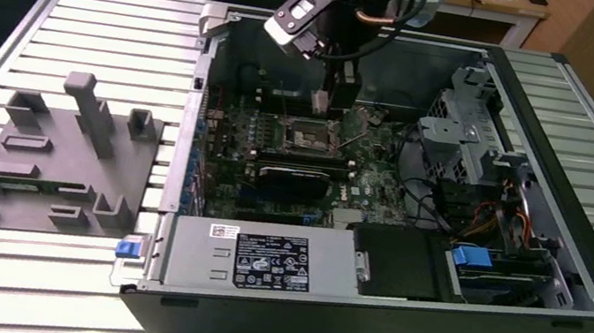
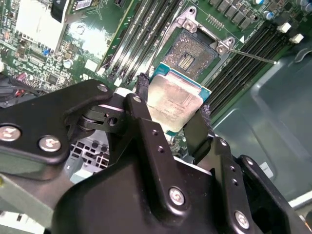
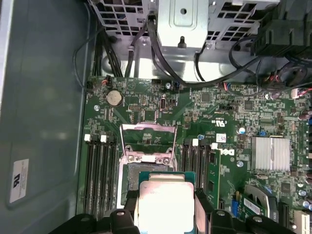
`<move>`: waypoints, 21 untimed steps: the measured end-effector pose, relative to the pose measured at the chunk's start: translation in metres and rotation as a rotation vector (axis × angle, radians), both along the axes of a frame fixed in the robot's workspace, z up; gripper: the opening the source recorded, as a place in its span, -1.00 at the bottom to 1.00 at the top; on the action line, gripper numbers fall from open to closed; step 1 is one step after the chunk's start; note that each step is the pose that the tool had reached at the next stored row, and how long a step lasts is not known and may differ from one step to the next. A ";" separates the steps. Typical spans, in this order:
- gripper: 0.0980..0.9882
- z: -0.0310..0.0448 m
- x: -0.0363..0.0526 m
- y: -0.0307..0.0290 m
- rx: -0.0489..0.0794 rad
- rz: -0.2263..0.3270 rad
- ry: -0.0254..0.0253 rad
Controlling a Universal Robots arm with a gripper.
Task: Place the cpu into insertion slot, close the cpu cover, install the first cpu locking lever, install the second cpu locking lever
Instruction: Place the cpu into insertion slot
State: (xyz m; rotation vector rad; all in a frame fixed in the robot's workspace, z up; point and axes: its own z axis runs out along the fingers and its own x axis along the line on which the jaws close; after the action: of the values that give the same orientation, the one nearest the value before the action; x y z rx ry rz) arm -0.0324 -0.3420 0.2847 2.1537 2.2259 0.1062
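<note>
- Over on the exterior view's left, a grey moulded fixture [image 1: 60, 156] sits on the slatted table [image 1: 117, 22], well apart from the action.
- Next along, the open computer case [image 1: 258, 259] lies on its side, with the green motherboard [image 1: 225, 182] facing up.
- Above the board's middle, the arm reaches down and the gripper [image 1: 331, 105] hangs right over the insertion slot [image 1: 314, 140].
- In the second wrist view, the black fingers [image 2: 143, 92] are clamped on opposite edges of the cpu [image 2: 178, 100], its silver face showing.
- The chip hovers over one edge of the slot, not seated, and the socket's dark centre is mostly uncovered.
- In the first wrist view, the cpu cover [image 3: 148, 127] stands flipped up, clear of the slot.
- A thin locking lever [image 2: 253, 56] juts out beside the socket.
- On the exterior view's right, there's a metal drive cage [image 1: 457, 138] with cables below it.
</note>
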 end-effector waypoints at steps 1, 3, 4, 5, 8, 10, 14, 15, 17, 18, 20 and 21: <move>-0.01 -0.0015 0.0000 0.0000 0.000 0.000 0.0001; -0.01 -0.0028 0.0000 0.0000 0.000 0.000 0.0001; -0.01 -0.0031 -0.0001 0.0000 0.000 0.000 0.0001; -0.01 -0.0033 -0.0001 0.0000 0.000 0.000 0.0002; -0.01 -0.0042 -0.0001 0.0000 0.000 0.000 0.0000; -0.01 -0.0050 -0.0001 0.0000 0.000 0.000 0.0000; -0.01 -0.0068 -0.0001 0.0000 0.000 0.000 0.0001; -0.01 -0.0072 -0.0001 0.0000 0.000 0.000 0.0001; -0.01 -0.0078 -0.0001 0.0000 0.000 0.000 0.0001; -0.01 -0.0081 -0.0001 0.0000 0.000 0.000 0.0002; -0.01 -0.0086 -0.0001 0.0000 0.000 0.000 0.0001; -0.01 -0.0087 -0.0001 0.0000 0.000 0.000 0.0002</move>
State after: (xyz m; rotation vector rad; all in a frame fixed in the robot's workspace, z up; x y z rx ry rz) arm -0.0325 -0.3420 0.2760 2.1536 2.2259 0.1056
